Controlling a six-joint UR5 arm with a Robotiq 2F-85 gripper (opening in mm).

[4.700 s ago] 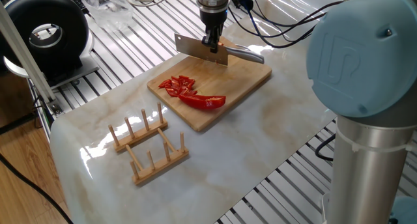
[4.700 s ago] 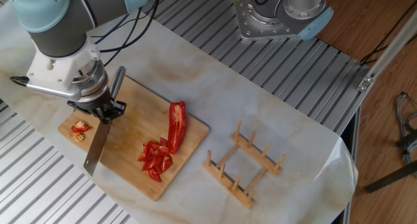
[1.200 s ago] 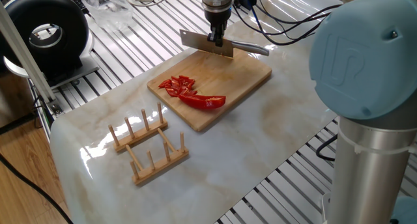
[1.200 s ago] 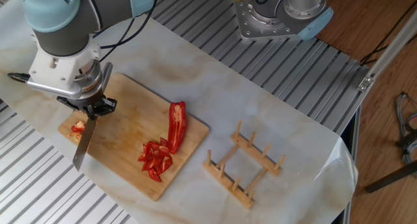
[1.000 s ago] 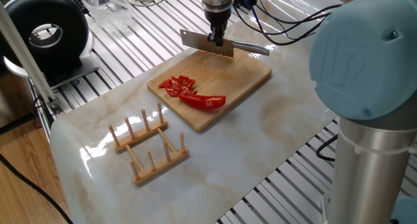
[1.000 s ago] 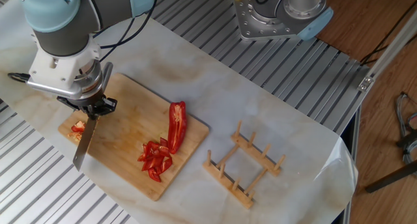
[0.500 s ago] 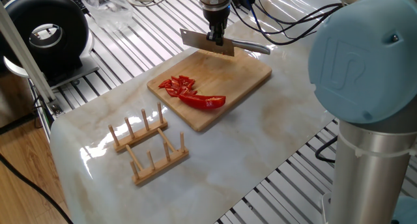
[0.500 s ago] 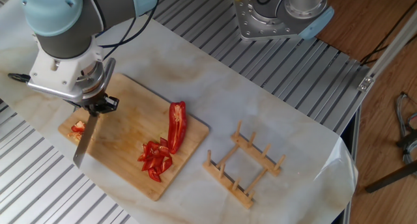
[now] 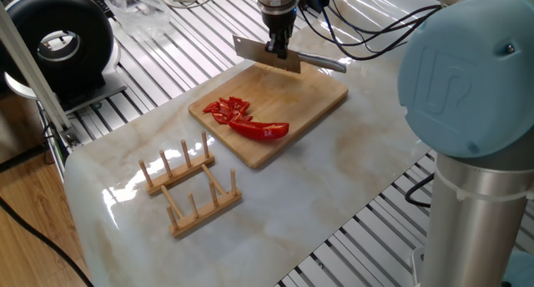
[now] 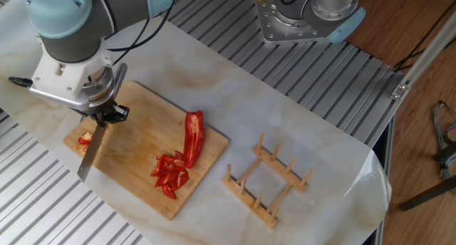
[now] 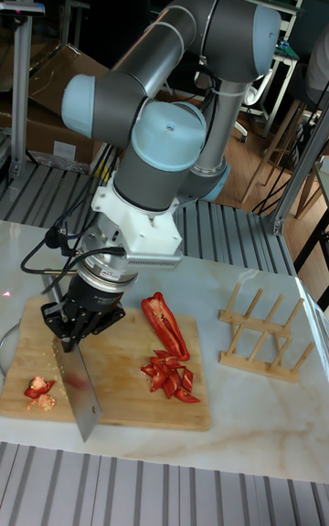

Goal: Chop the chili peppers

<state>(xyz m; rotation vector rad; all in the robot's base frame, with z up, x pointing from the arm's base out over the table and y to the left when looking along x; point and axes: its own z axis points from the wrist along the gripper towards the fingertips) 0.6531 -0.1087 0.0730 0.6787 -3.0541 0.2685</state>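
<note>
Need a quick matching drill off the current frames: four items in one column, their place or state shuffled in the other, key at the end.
1. knife
2. whole pepper half
3. chopped pepper pile
4. wooden rack

A. off the board, on the marble
B. uncut, near the board's edge
C. held in the gripper
D. small red bits beside the long piece

Pairs: 1-C, 2-B, 3-D, 4-A

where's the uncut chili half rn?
In the other fixed view the uncut chili half lies on the cutting board, near its right edge, beside the chopped bits.
</note>
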